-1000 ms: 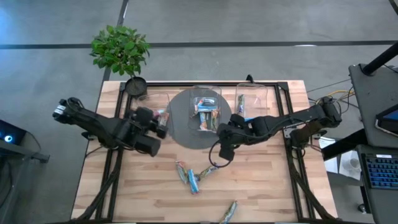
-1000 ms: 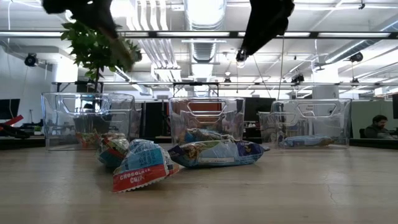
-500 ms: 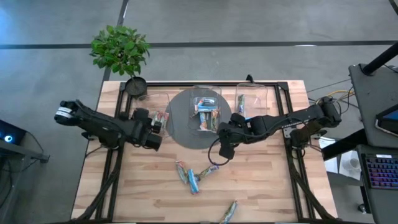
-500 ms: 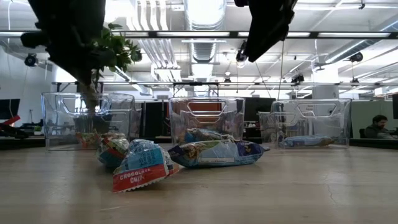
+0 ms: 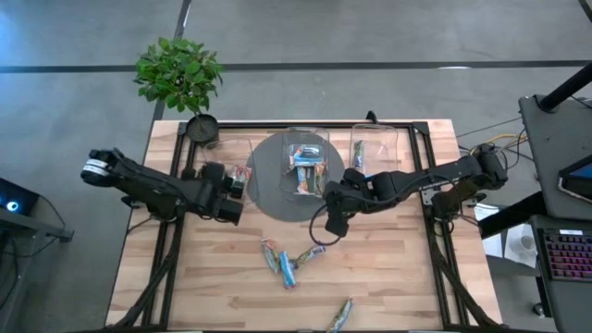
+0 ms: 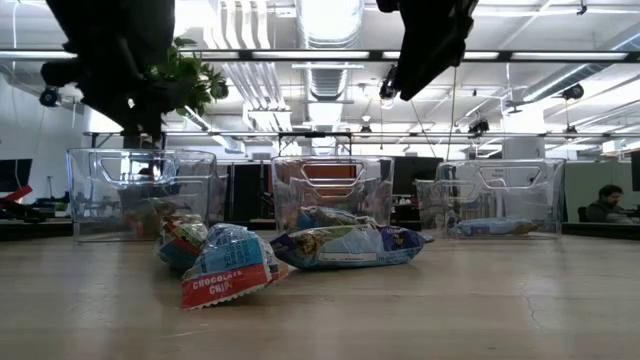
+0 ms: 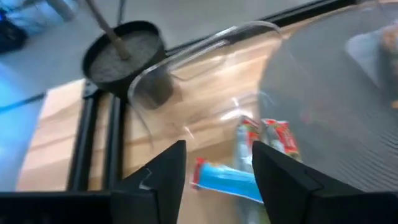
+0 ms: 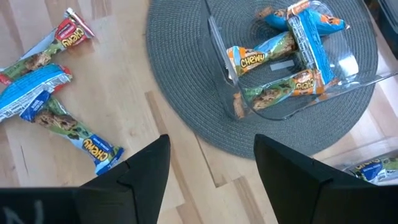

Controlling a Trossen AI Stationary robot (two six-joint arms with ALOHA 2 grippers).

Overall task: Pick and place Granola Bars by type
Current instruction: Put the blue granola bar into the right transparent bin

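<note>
Several granola bars lie loose on the wood near the table's middle, in the right wrist view as blue and red wrappers; one more lies by the near edge. My left gripper is open above the left clear bin, where a blue bar and red bars lie on the floor. My right gripper is open, hovering above the table between the loose bars and the middle bin, which holds several bars.
Three clear bins stand in a row at the far side; the middle one sits on a round grey mat, and the right one holds a bar. A dark pot with a plant stands at the far left corner. Bare wood shows on the near left.
My left gripper has come down from high above the table toward the left bin, then risen slightly; it now hangs just above the bin. My right arm and the loose bars have stayed where they were.
</note>
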